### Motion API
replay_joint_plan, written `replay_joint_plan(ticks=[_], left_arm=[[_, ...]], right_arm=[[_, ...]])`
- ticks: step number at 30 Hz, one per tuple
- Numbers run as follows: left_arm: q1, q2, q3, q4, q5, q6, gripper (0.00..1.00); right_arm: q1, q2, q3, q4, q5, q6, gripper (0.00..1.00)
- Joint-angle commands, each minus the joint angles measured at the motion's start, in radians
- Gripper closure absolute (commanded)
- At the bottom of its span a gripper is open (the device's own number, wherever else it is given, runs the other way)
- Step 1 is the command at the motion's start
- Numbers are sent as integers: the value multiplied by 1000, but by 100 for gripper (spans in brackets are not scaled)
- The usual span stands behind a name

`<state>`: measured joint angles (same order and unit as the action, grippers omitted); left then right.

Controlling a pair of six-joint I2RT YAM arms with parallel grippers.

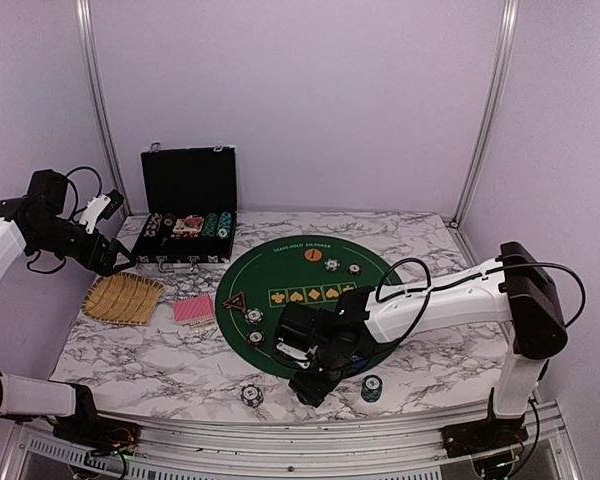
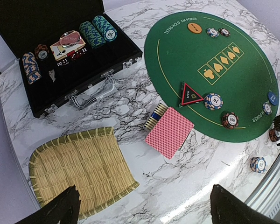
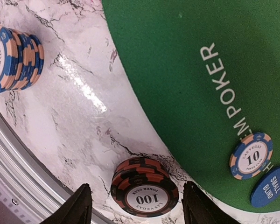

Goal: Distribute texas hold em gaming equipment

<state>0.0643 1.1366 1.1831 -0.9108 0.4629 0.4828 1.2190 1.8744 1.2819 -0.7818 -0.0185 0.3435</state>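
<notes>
**Top view.** The right gripper (image 1: 313,385) hangs low over the near edge of the table (image 1: 150,352), just off the near rim of the green mat (image 1: 310,295). A blue chip stack (image 1: 252,396) and a teal chip stack (image 1: 371,388) stand on the marble to either side of it. The orange disc (image 1: 311,256) lies at the far side of the mat and the triangle (image 1: 234,301) at its left rim. The playing cards (image 1: 193,309) lie between the mat and the straw tray (image 1: 123,298). The left gripper (image 1: 110,258) hovers towards the far left corner, beside the open case (image 1: 188,215).

**Left wrist view.** The left jaws stand fully apart above the tray and hold nothing.

**Right wrist view.** A dark red chip stack (image 3: 144,193), marked 100, stands on the marble at the mat's near rim, between the fingers (image 3: 79,207). The jaws are part open, a gap shows on one side, and nothing is gripped. A single chip (image 3: 251,155) and the small blind disc (image 3: 269,186) lie just inside the rim.

**Step in hand (judged).** The right arm is handling the dark red stack at the near seat. The stack is being taken up, not let go. A grasp would call for the jaws to meet the stack's sides squarely and low down, so that the chips do not slide apart.
</notes>
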Motion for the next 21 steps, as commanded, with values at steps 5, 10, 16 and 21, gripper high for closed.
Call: replay_joint_plan(ticks=[5, 10, 16, 21], left_arm=[[-3, -9, 33, -23, 9, 3, 1], [-4, -10, 30, -23, 7, 5, 1], [-3, -11, 30, -23, 7, 5, 1], [-3, -10, 30, -23, 9, 4, 1]], right_arm=[[-16, 15, -17, 28, -8, -7, 42], [-21, 12, -14, 22, -12, -8, 48], [-21, -5, 6, 4, -13, -9, 61], [-20, -22, 29, -21, -14, -9, 65]])
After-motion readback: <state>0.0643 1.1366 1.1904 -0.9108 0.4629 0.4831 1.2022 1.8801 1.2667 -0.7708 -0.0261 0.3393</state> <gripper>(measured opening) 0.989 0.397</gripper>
